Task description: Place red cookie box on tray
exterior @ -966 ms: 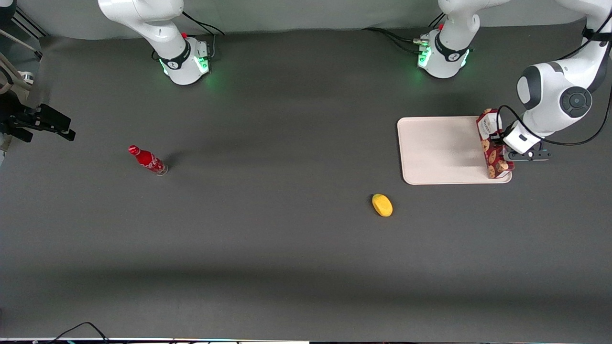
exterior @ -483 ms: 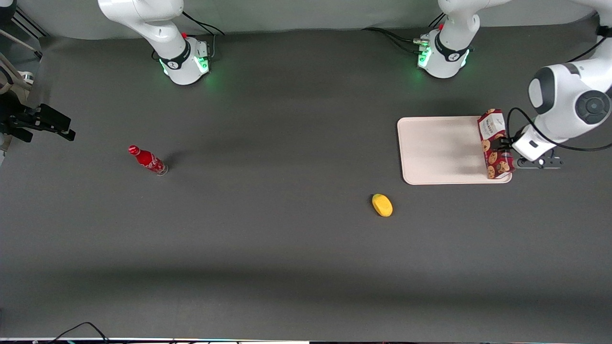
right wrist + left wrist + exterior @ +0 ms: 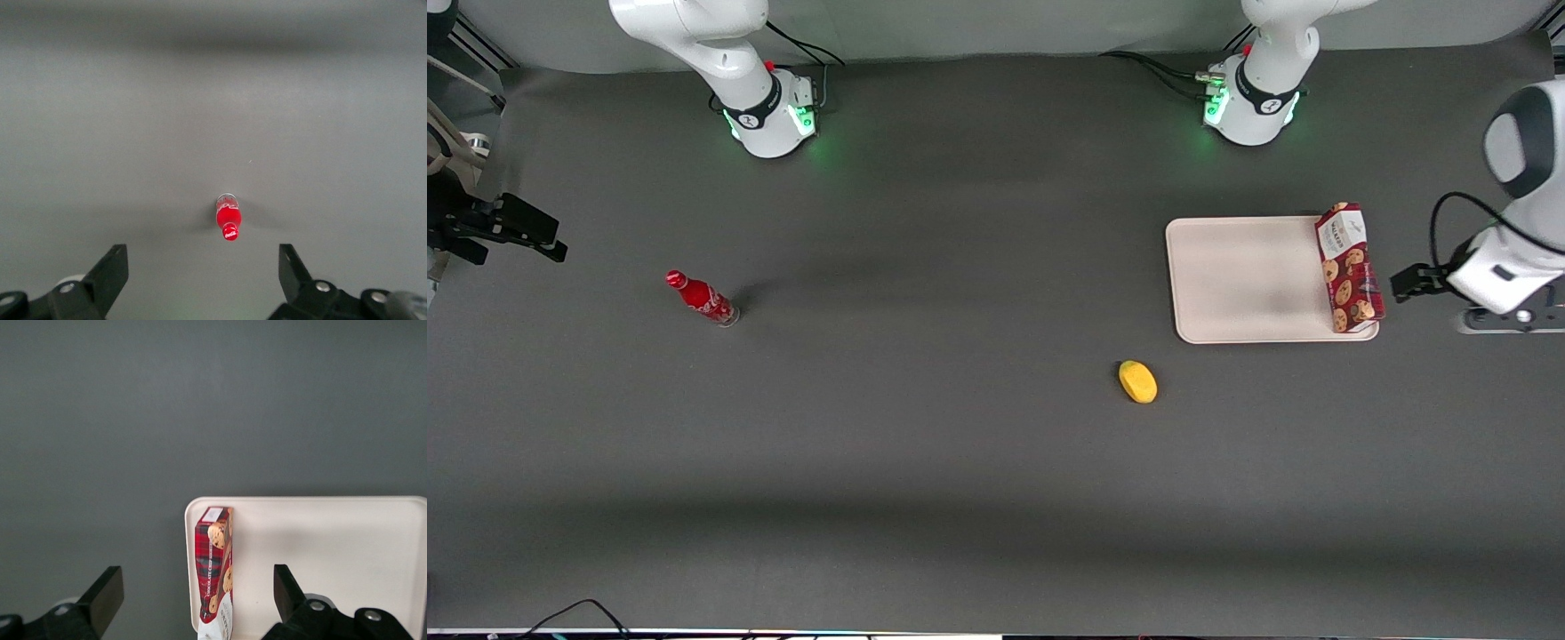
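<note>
From the front, the cookie box (image 3: 1350, 268) stands on its long edge on the tray (image 3: 1245, 280), at the tray's edge nearest the gripper (image 3: 1409, 283), which is clear of the box, just off the tray. In the wrist view the jaws are spread wide and empty, box (image 3: 215, 580) and tray (image 3: 327, 553) between them.

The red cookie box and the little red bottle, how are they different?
The red cookie box is long with cookie pictures; the red bottle is small and round. The box stands on its edge on the tray; the bottle stands on the bare table. The open hand hovers beside the box, not the bottle. Both are red.
</note>
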